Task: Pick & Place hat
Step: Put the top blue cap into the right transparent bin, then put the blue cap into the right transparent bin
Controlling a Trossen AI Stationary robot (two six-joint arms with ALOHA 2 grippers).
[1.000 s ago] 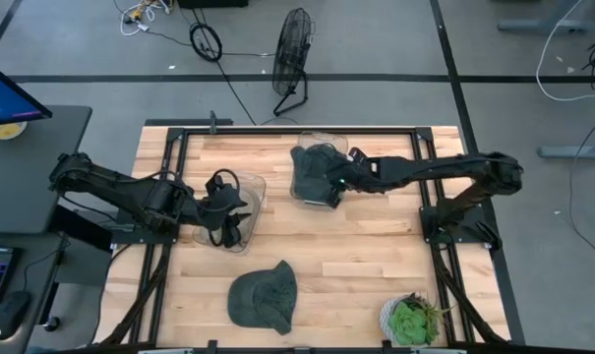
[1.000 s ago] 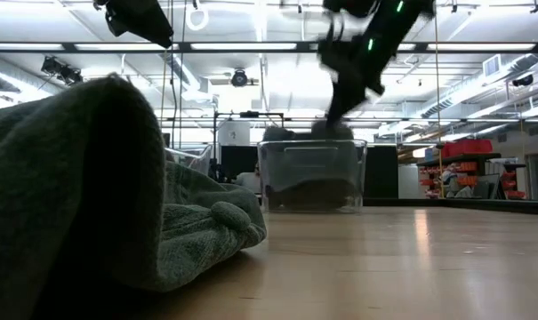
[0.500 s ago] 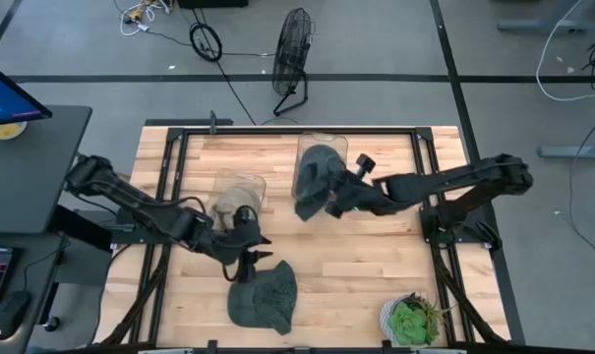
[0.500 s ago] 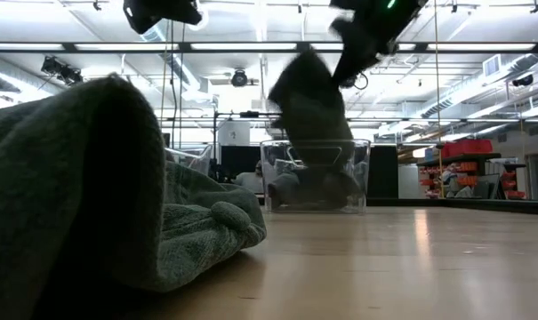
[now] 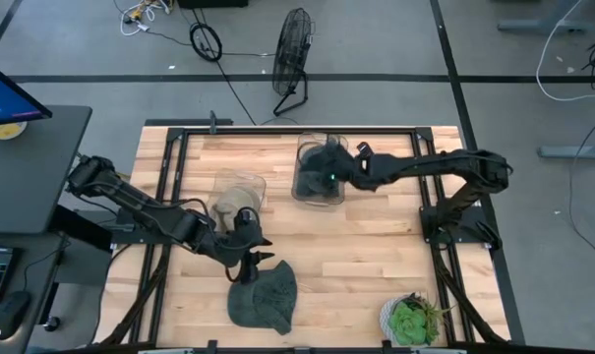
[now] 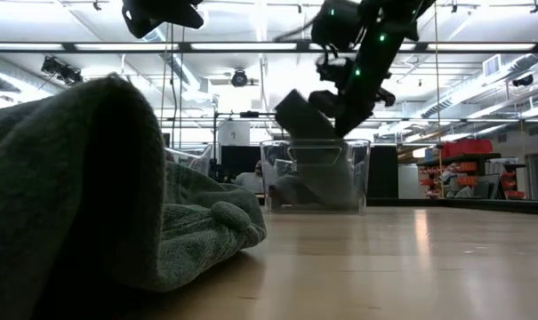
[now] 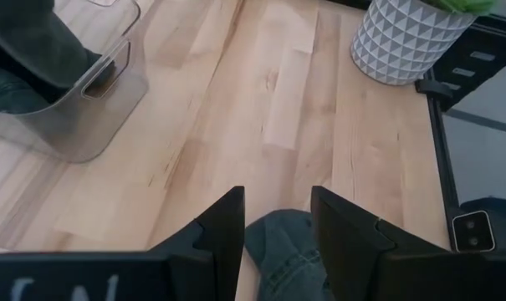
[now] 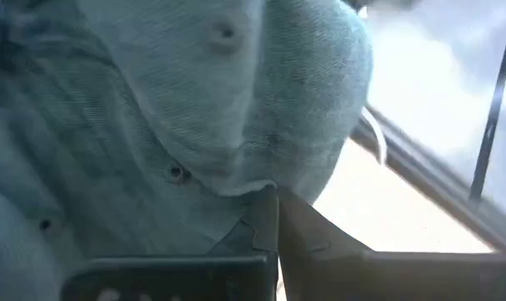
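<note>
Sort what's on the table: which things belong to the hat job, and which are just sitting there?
Job:
- green hat lying flat at the near table edge, left claw open above it
- dark hat going into the far clear bin, pinched by the right claw
- second clear bin, left side

Lying about:
- potted plant, near right corner

Right gripper (image 5: 334, 177): a moment ago it held the dark hat (image 5: 322, 163) up, out past the clear bin (image 5: 319, 190). Now it has gone back over the bin near the table's far edge.
Dark hat: it hung high above the bin; now most of it sits down inside.
Left gripper (image 5: 250, 258): it moved from the other bin (image 5: 240, 187) to the green hat (image 5: 265, 298) near the front edge, fingers (image 7: 222, 234) apart.
</note>
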